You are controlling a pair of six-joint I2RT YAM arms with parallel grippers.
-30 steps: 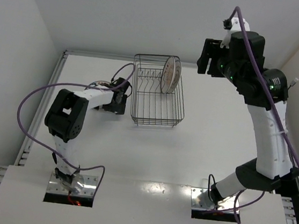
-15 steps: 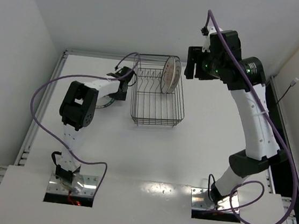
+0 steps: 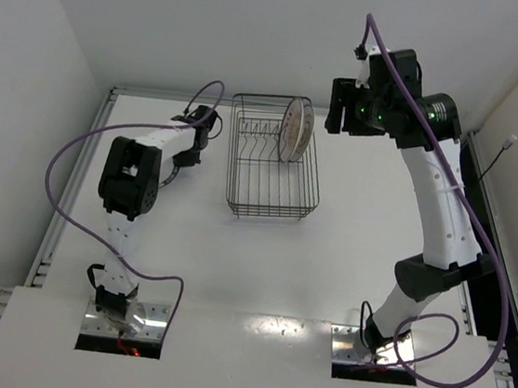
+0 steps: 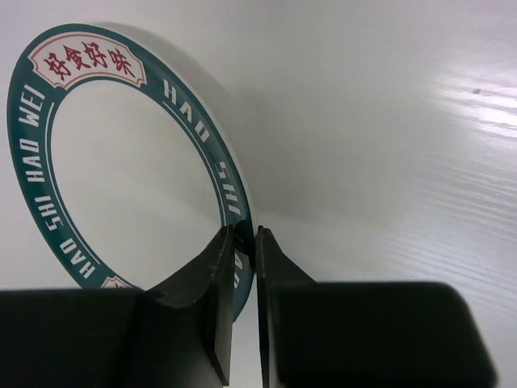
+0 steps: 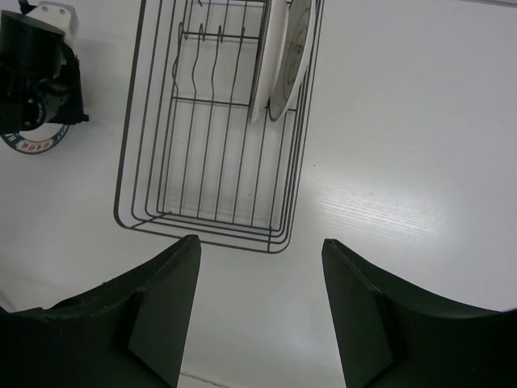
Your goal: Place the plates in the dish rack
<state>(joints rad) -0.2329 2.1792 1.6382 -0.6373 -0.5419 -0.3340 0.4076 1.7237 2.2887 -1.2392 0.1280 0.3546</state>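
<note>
The white table is occupied near its far middle by the dish rack, a dark wire basket. Two plates are stood on edge between the tines at the rack's far right end. A third plate, white with a dark blue-green lettered rim, is seen on the table left of the rack. Its rim is pinched by the left end effector, whose jaws are nearly closed on it. The right end effector is held above the rack, jaws spread, nothing gripped.

"How much of the teal-rimmed plate shows?"
"Its lower edge sits behind the left gripper, and its left side is in frame."
"And the racked plates?"
"Edge-on, tops cropped; patterns unreadable."
</note>
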